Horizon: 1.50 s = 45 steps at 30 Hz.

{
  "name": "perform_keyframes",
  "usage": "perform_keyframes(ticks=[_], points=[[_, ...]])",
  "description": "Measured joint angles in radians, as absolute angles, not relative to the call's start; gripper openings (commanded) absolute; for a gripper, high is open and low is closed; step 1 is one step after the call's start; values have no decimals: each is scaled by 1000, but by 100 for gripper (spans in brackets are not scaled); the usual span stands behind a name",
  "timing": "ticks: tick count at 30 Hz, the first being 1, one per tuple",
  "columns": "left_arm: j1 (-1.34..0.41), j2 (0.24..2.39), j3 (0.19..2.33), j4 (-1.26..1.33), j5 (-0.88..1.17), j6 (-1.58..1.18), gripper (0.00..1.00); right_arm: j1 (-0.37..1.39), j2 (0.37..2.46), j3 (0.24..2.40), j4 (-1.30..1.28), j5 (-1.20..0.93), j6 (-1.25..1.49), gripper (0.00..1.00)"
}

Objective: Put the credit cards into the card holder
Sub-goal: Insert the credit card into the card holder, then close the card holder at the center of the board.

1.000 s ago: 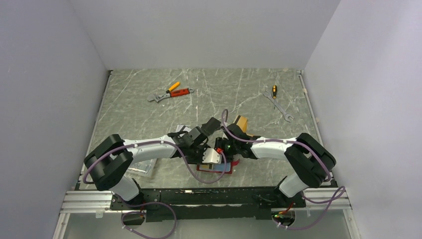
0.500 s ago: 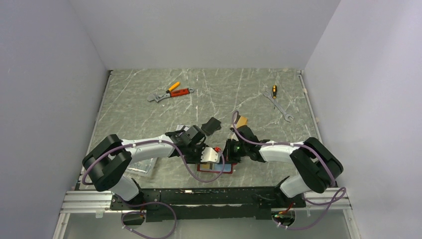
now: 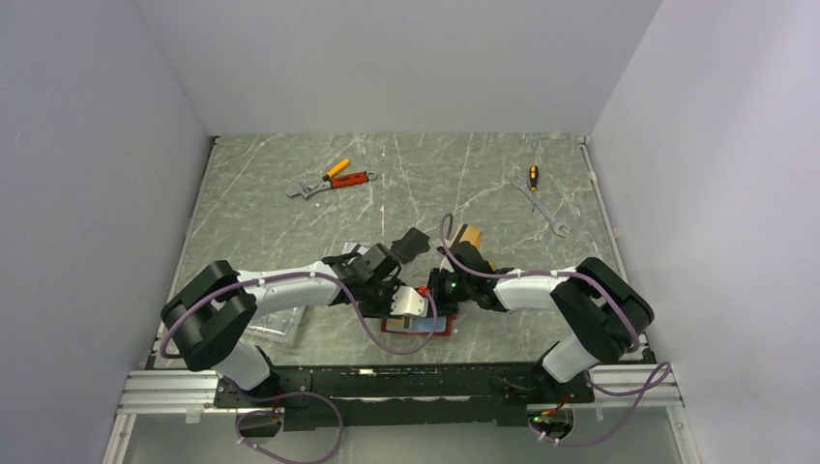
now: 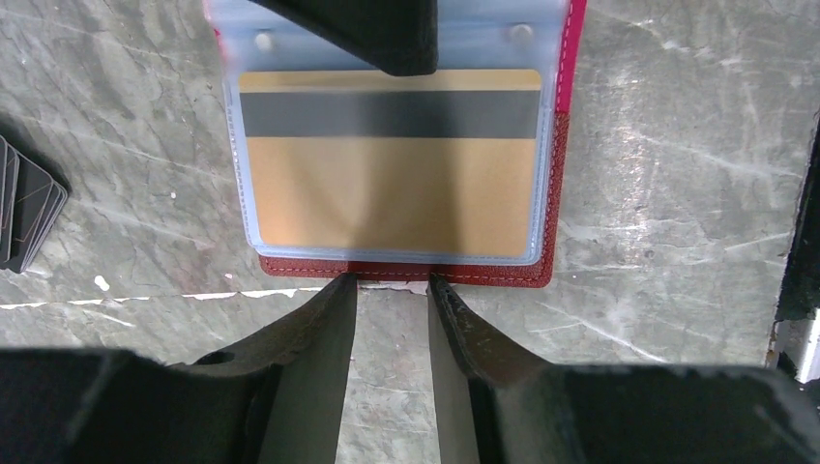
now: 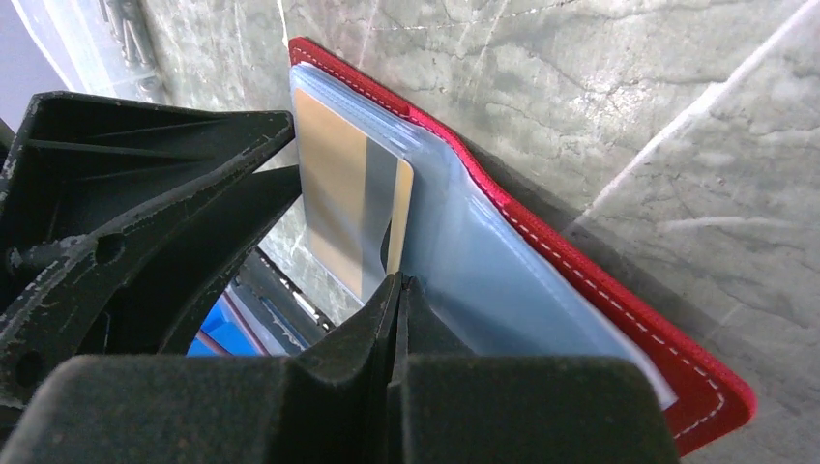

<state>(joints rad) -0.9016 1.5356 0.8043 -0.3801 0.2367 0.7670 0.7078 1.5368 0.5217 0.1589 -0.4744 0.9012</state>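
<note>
The red card holder (image 4: 551,193) lies open on the table, its bluish clear sleeve up. An orange-gold credit card (image 4: 387,193) with a dark stripe sits almost fully inside the sleeve. My left gripper (image 4: 391,282) is slightly open and empty, its fingertips (image 4: 343,285) at the holder's near edge. My right gripper (image 5: 398,280) is shut, its tips against the card's (image 5: 334,203) outer edge at the sleeve mouth. In the top view both grippers (image 3: 392,290) (image 3: 440,288) meet over the holder (image 3: 416,331). More gold cards (image 3: 471,235) lie behind the right arm.
A black flat rectangle (image 3: 413,242) lies just behind the grippers; dark cards (image 4: 24,203) show at the left of the left wrist view. A clear plastic box (image 3: 271,324) sits under the left arm. Screwdrivers (image 3: 334,179) and wrenches lie far back.
My right gripper drew back to the right, then came forward again to the holder. The left arm has barely moved.
</note>
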Motion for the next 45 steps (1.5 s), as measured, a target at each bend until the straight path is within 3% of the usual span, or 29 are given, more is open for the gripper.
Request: perform_keyframes(ticks=[6, 10, 15, 21, 25, 34, 45], points=[[-912, 1536, 805, -382, 223, 767, 39, 717, 1538, 551, 118, -463, 900, 1], [-911, 1531, 807, -387, 220, 766, 38, 707, 1522, 554, 71, -449, 894, 29], [-871, 1497, 840, -445, 224, 764, 50, 643, 1337, 553, -57, -424, 867, 49], [-755, 1378, 920, -506, 239, 752, 52, 608, 1068, 517, -168, -380, 849, 61], [-703, 1301, 950, -538, 273, 732, 48, 607, 925, 406, -216, -364, 863, 70], [-749, 1370, 882, -532, 325, 714, 28, 607, 819, 234, -244, -342, 916, 74], [-880, 1564, 874, -480, 263, 720, 13, 607, 1016, 183, 121, -414, 997, 68]])
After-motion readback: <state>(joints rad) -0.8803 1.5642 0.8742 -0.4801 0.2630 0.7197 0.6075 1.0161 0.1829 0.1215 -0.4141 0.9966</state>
